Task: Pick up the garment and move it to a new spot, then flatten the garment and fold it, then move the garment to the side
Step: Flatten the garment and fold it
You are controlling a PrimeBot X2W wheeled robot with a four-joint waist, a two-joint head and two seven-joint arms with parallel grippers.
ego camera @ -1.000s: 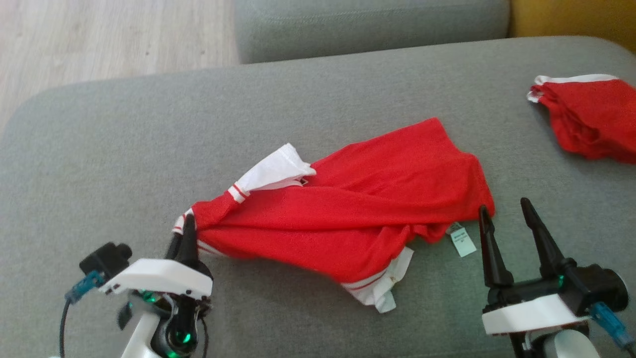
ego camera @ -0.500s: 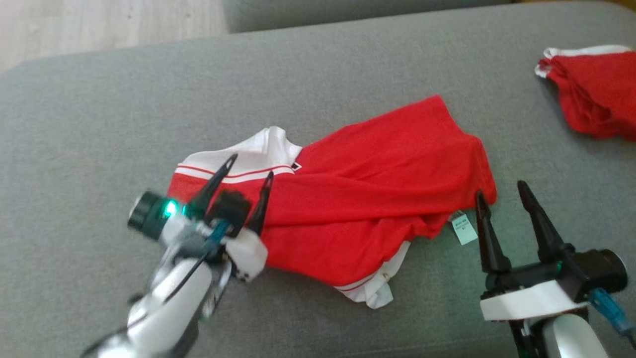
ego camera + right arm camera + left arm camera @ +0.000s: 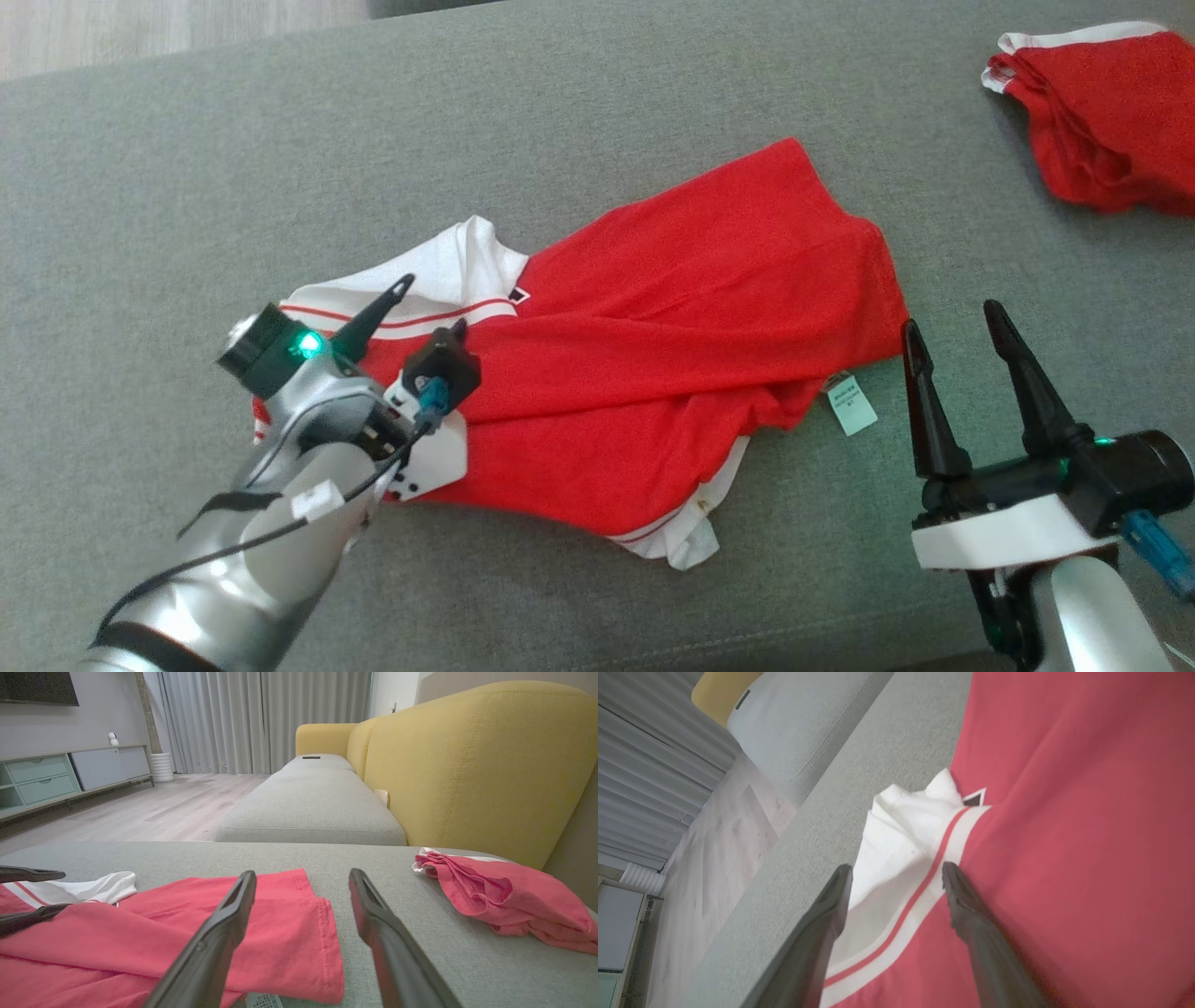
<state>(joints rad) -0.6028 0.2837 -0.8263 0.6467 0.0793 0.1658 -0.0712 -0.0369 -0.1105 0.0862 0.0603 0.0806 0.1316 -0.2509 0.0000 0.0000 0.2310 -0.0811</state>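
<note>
The garment (image 3: 672, 355) is a red shirt with white, red-striped sleeve trim, lying crumpled across the grey sofa cushion (image 3: 187, 187). My left gripper (image 3: 435, 301) is open over its left end. In the left wrist view the left gripper (image 3: 896, 867) straddles the white striped band of the garment (image 3: 1064, 812), with nothing gripped. My right gripper (image 3: 949, 317) stands open just off the garment's right edge, beside its small label (image 3: 851, 408). The right wrist view has the right gripper (image 3: 302, 873) pointing over the garment's (image 3: 280, 924) hem.
A second red garment (image 3: 1102, 112) lies bunched at the cushion's far right, also the second red garment (image 3: 504, 900) below the yellow sofa back (image 3: 467, 765). Another grey cushion (image 3: 308, 807) sits beyond. Wooden floor (image 3: 714, 858) lies past the cushion's left edge.
My left gripper has opened, let go of the garment's left end and moved over the white sleeve, which now lies spread. The head camera has tilted down. The right gripper stayed open.
</note>
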